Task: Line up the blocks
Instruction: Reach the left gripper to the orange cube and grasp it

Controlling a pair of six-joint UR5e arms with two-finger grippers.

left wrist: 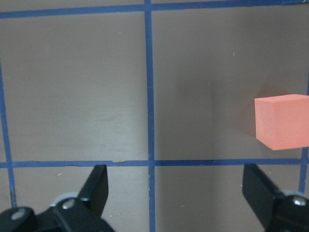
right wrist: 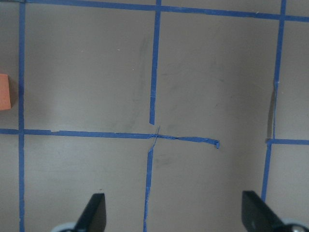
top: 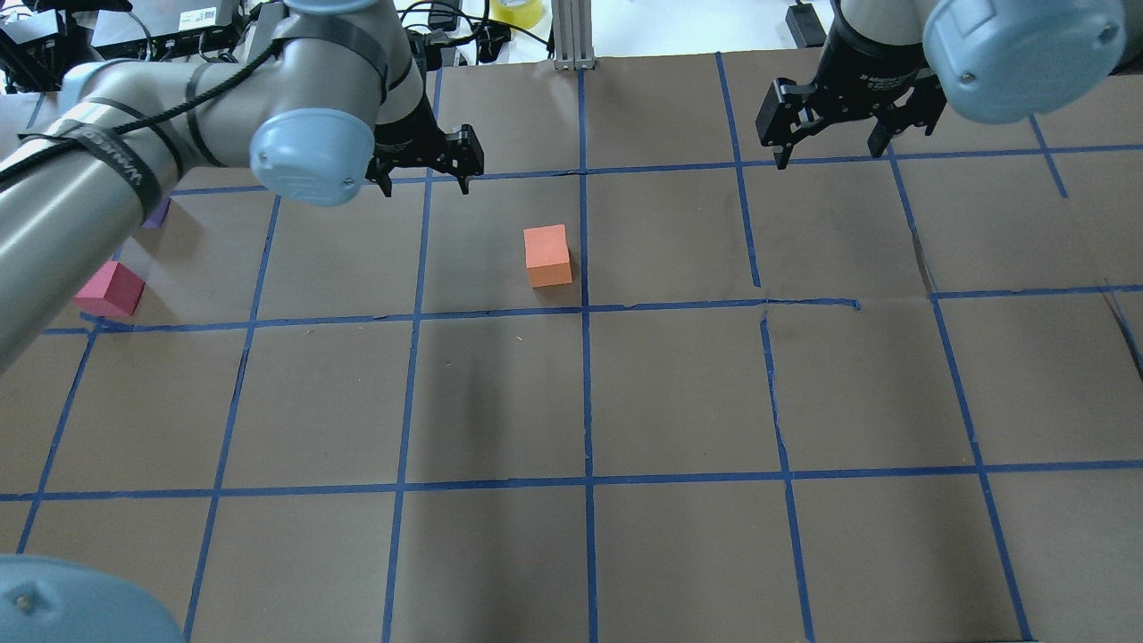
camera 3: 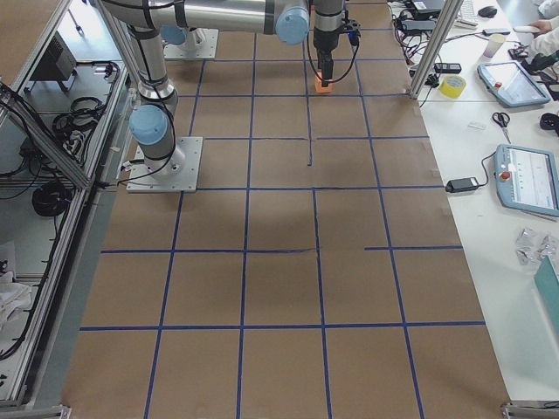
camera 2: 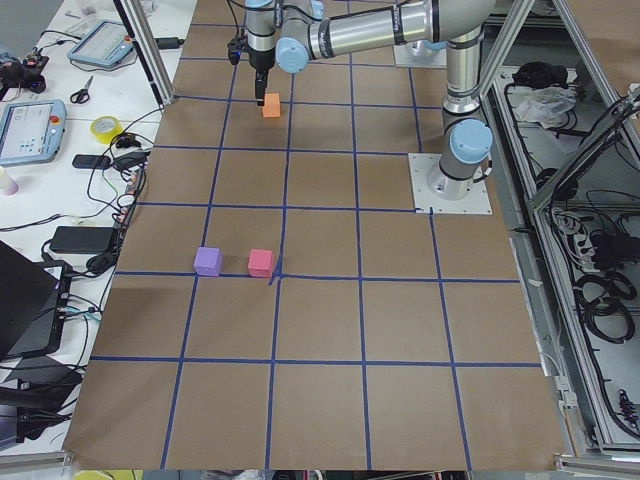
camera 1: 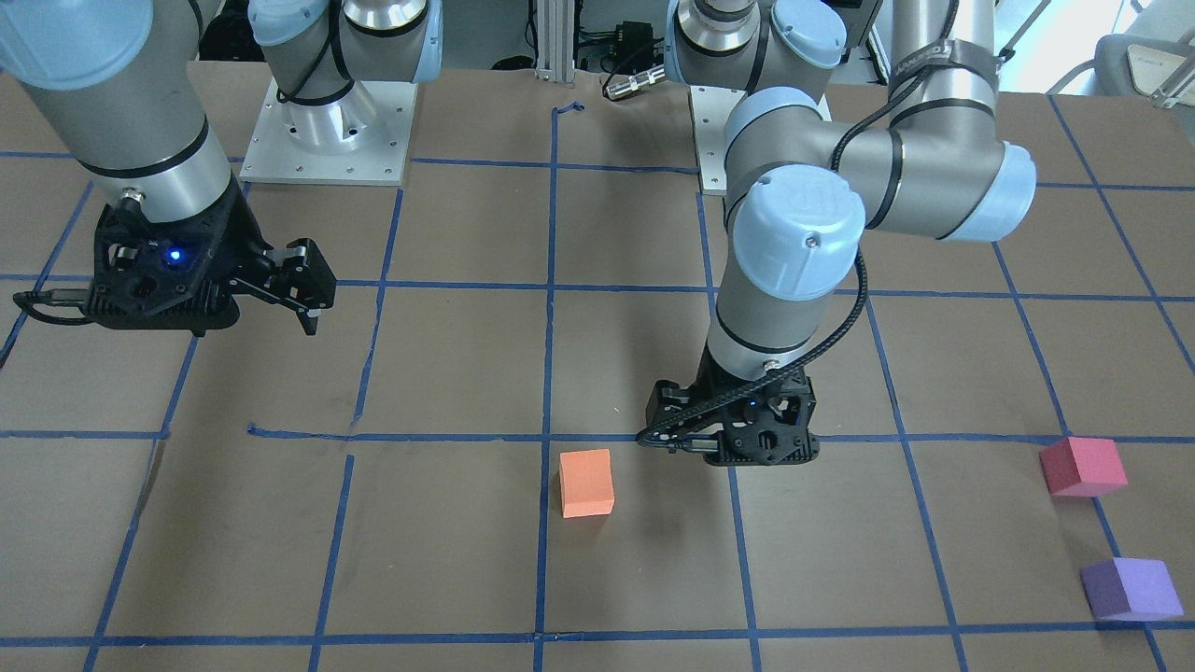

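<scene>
Left gripper (top: 425, 179), spread wide and empty, hangs beside the orange block (camera 1: 586, 483), lower centre on the counter (camera 1: 448, 541). The pinkish-red block (camera 1: 1083, 466) and purple block (camera 1: 1131, 589) sit lower right. Right gripper (top: 830, 143) is also spread wide. The cubes look light and slightly squashy, best pinched on opposite flat faces.

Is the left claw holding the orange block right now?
No, the left claw is open and empty; the orange block sits apart, off to one side.
</scene>
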